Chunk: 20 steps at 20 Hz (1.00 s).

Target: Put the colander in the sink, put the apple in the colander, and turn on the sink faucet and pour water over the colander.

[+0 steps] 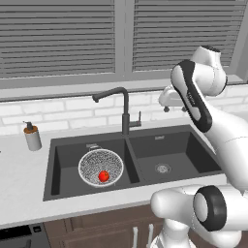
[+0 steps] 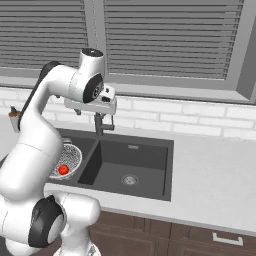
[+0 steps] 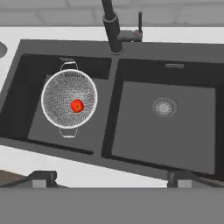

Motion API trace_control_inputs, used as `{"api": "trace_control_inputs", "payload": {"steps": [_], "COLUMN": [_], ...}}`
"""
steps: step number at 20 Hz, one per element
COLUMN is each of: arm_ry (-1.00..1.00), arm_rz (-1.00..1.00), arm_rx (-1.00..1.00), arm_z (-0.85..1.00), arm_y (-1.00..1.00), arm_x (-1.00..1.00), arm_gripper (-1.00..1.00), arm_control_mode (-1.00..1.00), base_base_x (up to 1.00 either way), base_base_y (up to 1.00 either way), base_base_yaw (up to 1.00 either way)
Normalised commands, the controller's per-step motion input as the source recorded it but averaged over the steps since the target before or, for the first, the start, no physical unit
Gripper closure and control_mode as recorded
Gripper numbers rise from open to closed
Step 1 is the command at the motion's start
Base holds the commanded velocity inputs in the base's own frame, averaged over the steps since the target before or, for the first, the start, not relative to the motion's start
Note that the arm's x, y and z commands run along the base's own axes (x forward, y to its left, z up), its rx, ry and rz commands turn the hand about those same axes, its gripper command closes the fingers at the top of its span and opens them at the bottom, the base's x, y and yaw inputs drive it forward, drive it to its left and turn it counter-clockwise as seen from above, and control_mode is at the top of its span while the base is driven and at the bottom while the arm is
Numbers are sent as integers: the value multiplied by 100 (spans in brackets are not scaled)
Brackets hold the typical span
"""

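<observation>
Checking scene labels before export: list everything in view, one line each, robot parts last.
sink: 1, dark charcoal, double basin set in the counter
colander: 1, speckled white-grey mesh, upright in the left basin
apple: 1, red, inside the colander
sink faucet: 1, dark grey, behind the divider between basins, spout over the left basin, no water running
drain: 1, metal, floor of the right basin
soap dispenser: 1, grey with dark pump, on the counter left of the sink
counter: 1, pale speckled, around the sink
window blinds: grey, above the white tile wall
pincer: 1, open and empty, raised above the sink near the faucet
</observation>
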Motion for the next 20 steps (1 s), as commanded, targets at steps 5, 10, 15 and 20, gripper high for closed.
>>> {"api": "trace_control_inputs", "payload": {"steps": [5, 10, 15, 20], "arm_ry": [-76, -77, -49, -25], "arm_rz": [84, 77, 64, 44], "arm_rx": [0, 5, 11, 1], "arm_z": [-23, -43, -13, -12], "arm_y": [-37, -39, -33, -17], "arm_x": [-14, 2, 9, 32], "arm_gripper": [-100, -100, -100, -100], "arm_control_mode": [-100, -100, -100, -100], "base_base_x": [0, 0, 0, 0], "base_base_y": [0, 0, 0, 0], "base_base_yaw": [0, 0, 0, 0]}}
